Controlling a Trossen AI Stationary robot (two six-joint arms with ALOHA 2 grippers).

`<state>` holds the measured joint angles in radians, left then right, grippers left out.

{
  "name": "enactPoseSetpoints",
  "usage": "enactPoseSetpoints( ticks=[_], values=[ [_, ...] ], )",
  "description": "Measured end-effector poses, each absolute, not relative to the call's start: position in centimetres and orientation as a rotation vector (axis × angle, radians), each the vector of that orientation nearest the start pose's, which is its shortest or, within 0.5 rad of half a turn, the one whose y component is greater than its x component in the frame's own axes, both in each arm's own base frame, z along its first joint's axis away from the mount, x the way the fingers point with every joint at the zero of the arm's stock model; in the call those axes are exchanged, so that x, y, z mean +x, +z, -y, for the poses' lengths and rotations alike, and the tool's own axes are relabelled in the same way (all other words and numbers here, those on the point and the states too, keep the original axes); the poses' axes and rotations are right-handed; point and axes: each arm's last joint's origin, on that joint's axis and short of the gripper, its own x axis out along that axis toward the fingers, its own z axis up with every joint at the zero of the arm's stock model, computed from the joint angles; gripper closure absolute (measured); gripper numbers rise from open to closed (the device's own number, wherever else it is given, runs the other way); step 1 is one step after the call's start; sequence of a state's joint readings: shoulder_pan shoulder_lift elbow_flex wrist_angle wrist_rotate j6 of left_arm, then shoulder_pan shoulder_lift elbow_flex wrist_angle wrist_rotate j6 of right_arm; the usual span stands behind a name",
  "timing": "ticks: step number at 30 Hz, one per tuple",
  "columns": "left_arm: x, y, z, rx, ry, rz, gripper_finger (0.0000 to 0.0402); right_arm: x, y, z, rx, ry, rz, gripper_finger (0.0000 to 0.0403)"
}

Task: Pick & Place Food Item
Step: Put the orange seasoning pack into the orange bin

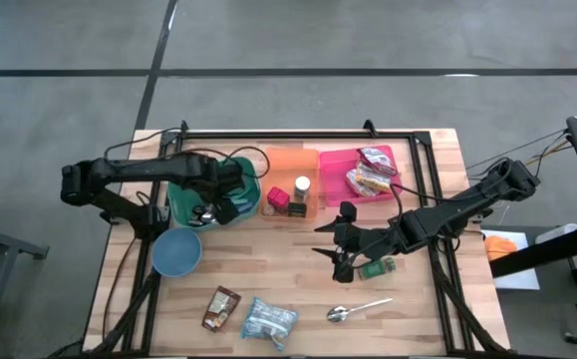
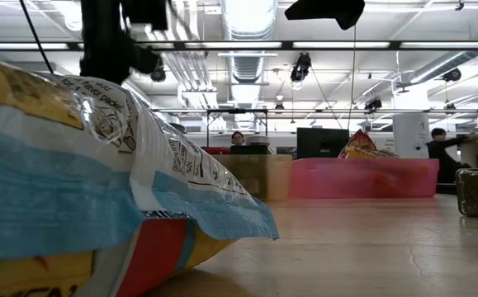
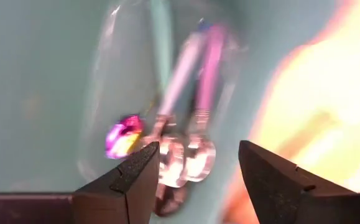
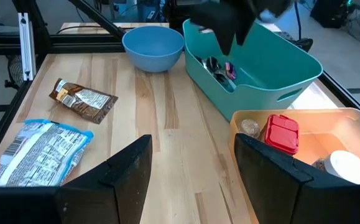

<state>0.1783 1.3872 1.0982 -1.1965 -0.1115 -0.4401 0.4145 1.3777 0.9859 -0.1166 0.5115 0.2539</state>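
Spoons (image 4: 220,68) lie in the bin (image 4: 273,81), bowl (image 4: 153,48) beside it.

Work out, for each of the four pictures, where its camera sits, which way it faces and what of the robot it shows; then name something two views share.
High view: overhead, facing straight down on the table; both arms show.
Low view: at tabletop height, facing across to the pink bin; arms hang from above.
Left wrist view: above the teal bin, facing cutlery; left tool open.
Right wrist view: facing the blue bowl; right tool open.
Shared: high and right wrist views show bowl and teal bin.
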Motion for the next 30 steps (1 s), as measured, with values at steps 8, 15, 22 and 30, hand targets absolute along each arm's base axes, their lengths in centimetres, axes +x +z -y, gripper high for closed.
enactPoseSetpoints(
  ticks=[8, 15, 22, 30],
  values=[
    [23.6, 28.6, 5.4, -0.326, 0.394, -1.314, 0.0181, 28.0, 27.9, -11.0, 0.051, -0.085, -0.456, 0.0177],
    [21.5, 26.9, 13.8, -0.373, 0.408, -1.353, 0.0181, 28.0, 27.9, -11.0, 0.068, -0.088, -0.448, 0.0177],
    [21.1, 22.9, 19.1, -0.434, 0.443, -1.485, 0.0181, 28.2, 28.3, -11.0, 0.040, -0.077, -0.412, 0.0177],
    [23.0, 20.2, 21.6, -0.546, 0.405, -1.444, 0.0181, 28.2, 28.3, -11.1, -0.025, -0.064, -0.413, 0.0177]
  ],
)
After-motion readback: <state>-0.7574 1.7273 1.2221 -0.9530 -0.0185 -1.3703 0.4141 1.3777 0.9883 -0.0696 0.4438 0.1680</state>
